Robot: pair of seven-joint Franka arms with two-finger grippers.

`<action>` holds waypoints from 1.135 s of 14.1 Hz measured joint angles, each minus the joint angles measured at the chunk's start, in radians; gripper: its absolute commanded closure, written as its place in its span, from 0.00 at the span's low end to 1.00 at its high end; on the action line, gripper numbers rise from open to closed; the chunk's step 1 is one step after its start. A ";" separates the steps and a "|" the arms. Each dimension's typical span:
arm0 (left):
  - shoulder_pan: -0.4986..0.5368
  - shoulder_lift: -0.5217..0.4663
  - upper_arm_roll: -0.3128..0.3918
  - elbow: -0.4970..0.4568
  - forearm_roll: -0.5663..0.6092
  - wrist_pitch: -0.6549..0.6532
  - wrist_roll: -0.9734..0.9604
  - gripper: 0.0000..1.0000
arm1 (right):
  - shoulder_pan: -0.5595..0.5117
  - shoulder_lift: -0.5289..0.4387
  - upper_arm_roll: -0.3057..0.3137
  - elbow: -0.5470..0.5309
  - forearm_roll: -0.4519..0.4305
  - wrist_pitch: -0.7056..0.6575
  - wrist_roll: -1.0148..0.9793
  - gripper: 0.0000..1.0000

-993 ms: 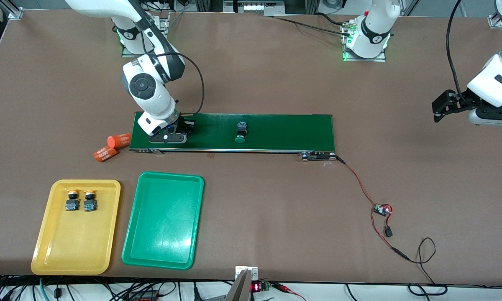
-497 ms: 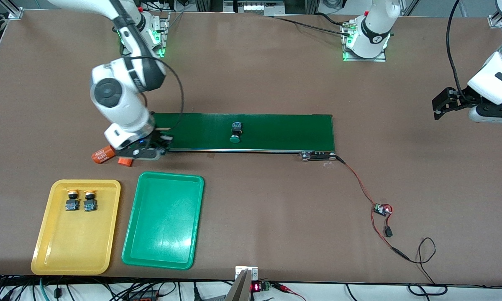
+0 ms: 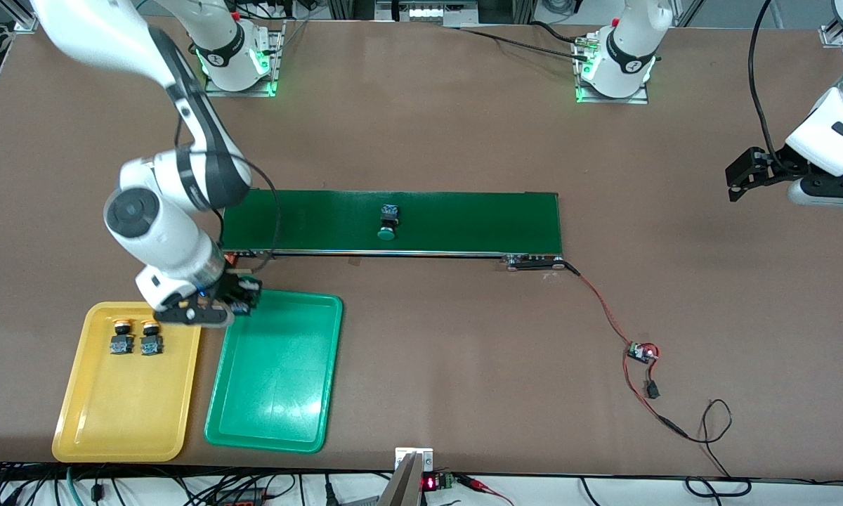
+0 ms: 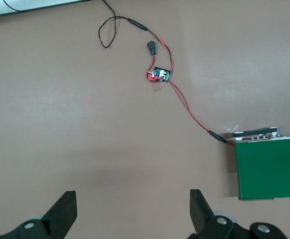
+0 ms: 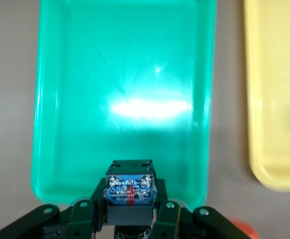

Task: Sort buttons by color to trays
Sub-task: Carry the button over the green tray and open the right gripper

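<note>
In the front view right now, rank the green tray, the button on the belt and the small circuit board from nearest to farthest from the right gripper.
1. Green tray: its corner lies under the right gripper.
2. Button on the belt: mid-conveyor.
3. Circuit board: toward the left arm's end.

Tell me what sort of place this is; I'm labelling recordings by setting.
Probably a robotics lab test bench: two white arms bolted to a brown table, a long dark-green conveyor belt wired to a small circuit board, and aluminium framing along the edges.

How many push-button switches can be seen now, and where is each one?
4. Two yellow-capped push-button switches lie in the yellow plastic tray; one green-capped switch on the dark-green conveyor belt; one switch in the right pincer, cap hidden.
</note>
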 measured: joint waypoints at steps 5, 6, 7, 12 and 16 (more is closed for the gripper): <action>0.000 0.000 0.000 0.000 0.000 -0.008 -0.001 0.00 | -0.001 0.173 -0.016 0.073 0.000 0.218 -0.050 0.99; 0.000 -0.001 0.000 0.000 0.000 -0.008 -0.001 0.00 | -0.002 0.176 -0.022 0.078 0.000 0.220 -0.053 0.98; 0.000 -0.001 0.000 0.000 0.000 -0.009 -0.001 0.00 | -0.003 0.175 -0.025 0.083 0.000 0.220 -0.055 0.95; 0.000 -0.001 -0.001 0.000 0.000 -0.009 -0.001 0.00 | -0.002 0.180 -0.026 0.087 0.000 0.220 -0.055 0.42; 0.000 -0.001 -0.001 0.000 0.000 -0.009 -0.001 0.00 | 0.007 0.188 -0.026 0.082 0.000 0.247 -0.055 0.26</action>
